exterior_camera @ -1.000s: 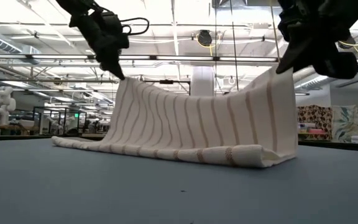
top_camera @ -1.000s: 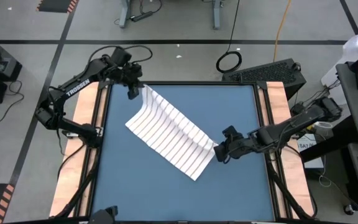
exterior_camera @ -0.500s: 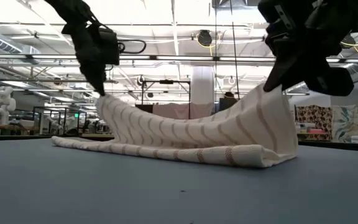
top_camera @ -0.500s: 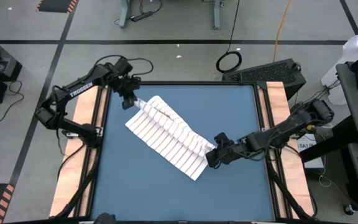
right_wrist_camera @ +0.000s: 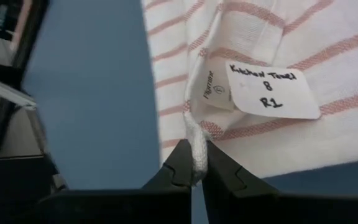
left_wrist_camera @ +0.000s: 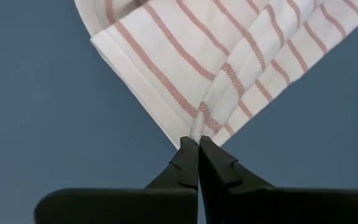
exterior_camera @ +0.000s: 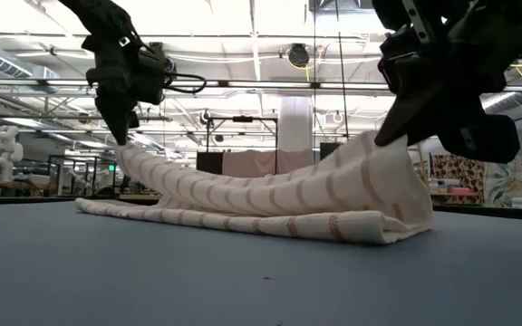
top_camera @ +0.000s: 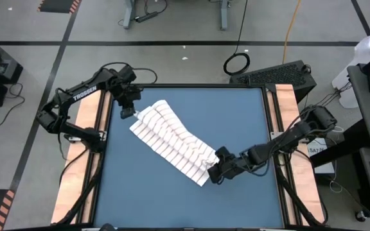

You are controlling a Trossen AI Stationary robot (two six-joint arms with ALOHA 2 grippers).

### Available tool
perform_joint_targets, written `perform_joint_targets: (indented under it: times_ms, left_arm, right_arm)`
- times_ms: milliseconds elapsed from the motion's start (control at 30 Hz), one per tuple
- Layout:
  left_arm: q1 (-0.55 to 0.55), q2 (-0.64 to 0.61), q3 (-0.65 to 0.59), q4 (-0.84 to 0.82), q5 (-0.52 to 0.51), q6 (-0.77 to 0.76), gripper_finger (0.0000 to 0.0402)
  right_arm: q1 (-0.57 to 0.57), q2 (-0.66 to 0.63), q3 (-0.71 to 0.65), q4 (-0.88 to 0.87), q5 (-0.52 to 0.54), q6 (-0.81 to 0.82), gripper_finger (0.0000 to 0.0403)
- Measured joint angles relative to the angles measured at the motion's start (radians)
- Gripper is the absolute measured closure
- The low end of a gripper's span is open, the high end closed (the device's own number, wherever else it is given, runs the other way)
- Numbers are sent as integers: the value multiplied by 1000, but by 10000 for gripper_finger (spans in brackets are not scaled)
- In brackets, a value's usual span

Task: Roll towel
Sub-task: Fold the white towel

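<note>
Lying slantwise on the blue tabletop (top_camera: 236,122), the towel (top_camera: 172,141) ran from near the far left corner toward the middle of the right side, and it sat a bit closer to the left edge than the right. It was white with thin reddish stripes. From the low view, its bottom layer lay flat on the tabletop while the top layer was lifted at both ends and sagged in the middle like a hammock. The left gripper (top_camera: 128,110) was near the far left corner, and its two fingers were pinched tight on one corner of the towel. The wrist view showed the cloth squeezed between the fingertips (left_wrist_camera: 188,155). The right gripper (top_camera: 214,168) was out over the right half of the tabletop, pinched tight on the towel's other end, right at the hem. Next to that hem was a small sewn tag (right_wrist_camera: 213,89) with print too small to read, and a white paper label (right_wrist_camera: 271,90) with handwriting on it. The underside of the lifted layer could not be seen from above. In the low view both arms were cut off by the top of the picture, and the room behind looked bright and easy to make out.
</note>
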Motion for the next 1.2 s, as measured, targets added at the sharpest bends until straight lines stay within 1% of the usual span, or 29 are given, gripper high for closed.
perform_joint_targets:
  times_ms: [433, 700, 867, 1200]
  left_arm:
    - [0, 0, 0, 64, -9, 26, 400]
    - [0, 0, 0, 28, -25, 19, 393]
    - [0, 0, -4, 11, -25, 17, 392]
    - [0, 0, -173, 55, -26, -3, 391]
  right_arm:
    - [3, 3, 0, -10, 0, -12, 399]
    - [3, 3, 0, 2, -1, -12, 399]
    - [3, 3, 0, 65, -2, -33, 399]
    - [4, 3, 0, 44, -28, -36, 399]
